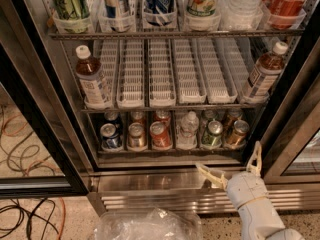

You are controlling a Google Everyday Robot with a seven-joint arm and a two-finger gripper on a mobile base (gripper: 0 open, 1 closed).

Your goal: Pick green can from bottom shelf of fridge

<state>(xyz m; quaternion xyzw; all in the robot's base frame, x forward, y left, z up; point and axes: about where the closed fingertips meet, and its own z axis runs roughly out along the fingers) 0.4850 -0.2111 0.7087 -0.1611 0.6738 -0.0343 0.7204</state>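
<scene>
Camera view shows us the green can (212, 134) standing upright at the near edge of the bottom shelf (170, 151). It lies beyond and slightly left of our gripper (234, 165), which is spread open, empty, before the fridge (150, 180) base.

We saw a shiny metal top on the green can (213, 133); the matt cream plastic gripper (228, 156) hung before the brushed-steel base of the fridge (150, 181).

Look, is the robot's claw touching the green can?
Apart. The camera view shows the open gripper low by the steel base, with a plain gap up to the green can.
</scene>
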